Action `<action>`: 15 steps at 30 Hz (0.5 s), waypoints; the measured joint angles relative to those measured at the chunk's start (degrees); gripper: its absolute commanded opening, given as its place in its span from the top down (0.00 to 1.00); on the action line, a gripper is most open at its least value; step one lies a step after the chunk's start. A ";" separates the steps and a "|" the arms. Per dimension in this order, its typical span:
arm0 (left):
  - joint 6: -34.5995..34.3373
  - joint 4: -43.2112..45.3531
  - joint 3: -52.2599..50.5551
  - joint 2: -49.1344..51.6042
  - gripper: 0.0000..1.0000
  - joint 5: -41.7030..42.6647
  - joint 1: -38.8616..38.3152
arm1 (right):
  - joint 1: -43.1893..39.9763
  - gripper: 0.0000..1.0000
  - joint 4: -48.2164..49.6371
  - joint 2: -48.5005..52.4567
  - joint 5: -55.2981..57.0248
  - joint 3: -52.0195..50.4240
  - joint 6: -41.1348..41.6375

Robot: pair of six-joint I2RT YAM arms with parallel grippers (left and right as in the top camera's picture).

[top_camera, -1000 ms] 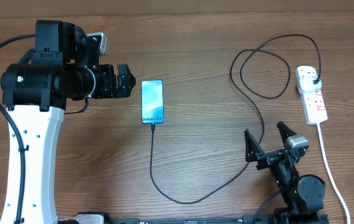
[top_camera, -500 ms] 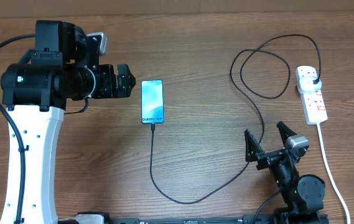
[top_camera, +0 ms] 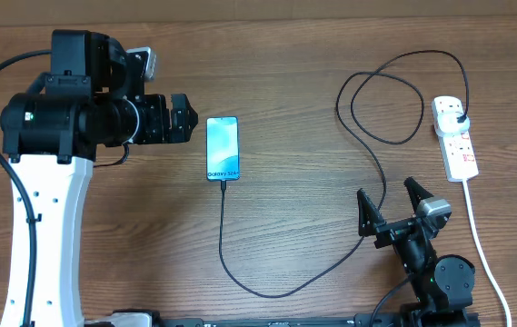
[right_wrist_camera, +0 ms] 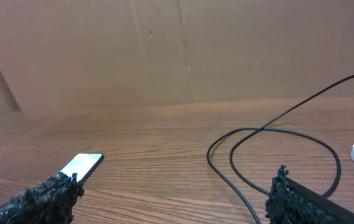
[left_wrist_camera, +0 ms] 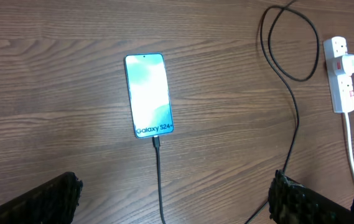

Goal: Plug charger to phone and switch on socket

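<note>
The phone (top_camera: 223,148) lies screen up on the table, its blue-teal screen lit; it also shows in the left wrist view (left_wrist_camera: 148,94) and the right wrist view (right_wrist_camera: 82,166). The thin black charger cable (top_camera: 240,272) has its connector in the phone's bottom edge, loops right, and its black end sits in a white charger plugged into the white socket strip (top_camera: 454,136). The strip also shows in the left wrist view (left_wrist_camera: 340,74). My left gripper (top_camera: 181,119) is open, just left of the phone, holding nothing. My right gripper (top_camera: 392,204) is open and empty near the front edge, beside the cable.
The strip's thick white cord (top_camera: 485,254) runs down the right side toward the front edge. A brown cardboard wall (right_wrist_camera: 177,50) stands behind the table. The left arm fills the left side.
</note>
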 measured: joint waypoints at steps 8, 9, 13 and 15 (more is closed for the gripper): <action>0.00 3.56 -1.95 -9.86 0.00 -3.26 0.13 | 0.00 0.00 0.00 0.00 0.00 0.00 0.00; 0.00 4.66 -3.19 -11.91 0.00 -3.50 0.33 | 0.00 0.00 0.02 0.00 0.02 0.00 0.00; 0.02 9.88 -10.80 -20.00 0.01 -3.89 2.21 | 0.00 0.00 0.02 0.00 0.00 0.00 0.02; 0.00 14.38 -16.87 -24.24 0.00 -3.78 3.15 | 0.00 0.00 0.02 0.00 0.00 0.00 0.04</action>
